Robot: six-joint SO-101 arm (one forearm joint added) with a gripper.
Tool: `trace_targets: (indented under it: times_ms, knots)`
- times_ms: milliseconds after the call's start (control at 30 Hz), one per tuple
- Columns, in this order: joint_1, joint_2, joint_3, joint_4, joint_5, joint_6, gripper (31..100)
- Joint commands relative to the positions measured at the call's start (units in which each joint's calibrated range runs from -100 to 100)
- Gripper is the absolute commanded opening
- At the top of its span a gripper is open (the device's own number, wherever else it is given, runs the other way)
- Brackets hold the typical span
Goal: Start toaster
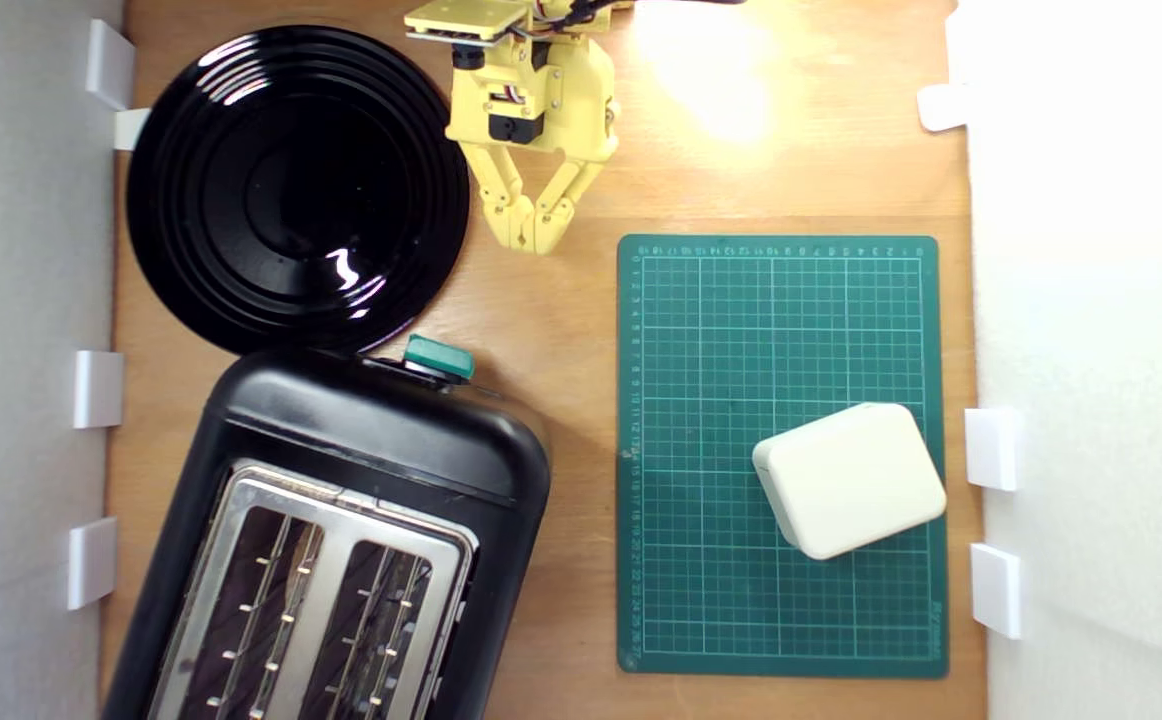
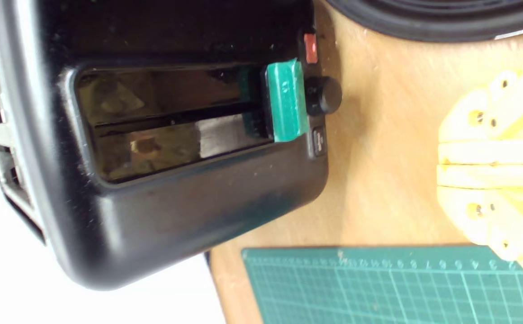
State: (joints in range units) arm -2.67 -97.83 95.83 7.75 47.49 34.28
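The black two-slot toaster fills the lower part of the exterior view's left, with a shiny top plate and wire slot guides. Its teal-green lever knob sticks out of the end wall that faces the arm. In the wrist view the toaster shows that end wall, and the lever knob sits at the table end of its slot, beside a black dial and a red button. My yellow gripper hovers over bare wood, well short of the lever, shut with nothing held. The fingertips press together.
A round glossy black plate lies at the back left of the exterior view, touching the toaster's end. A green cutting mat covers the right side, with a cream rounded box on it. White clips line both table edges.
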Motion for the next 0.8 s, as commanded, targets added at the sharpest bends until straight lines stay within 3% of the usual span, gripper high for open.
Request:
trace_targets:
  times_ms: [0, 167, 767]
  knots:
    - [0.4, -1.0, 0.1, -2.4, -0.1, 0.3, 31.4]
    - [0.8, -1.3, 3.4, -6.1, -0.2, 0.2, 31.4]
    - [-4.3, -1.5, 3.9, -6.2, 0.0, -5.8, 31.4]
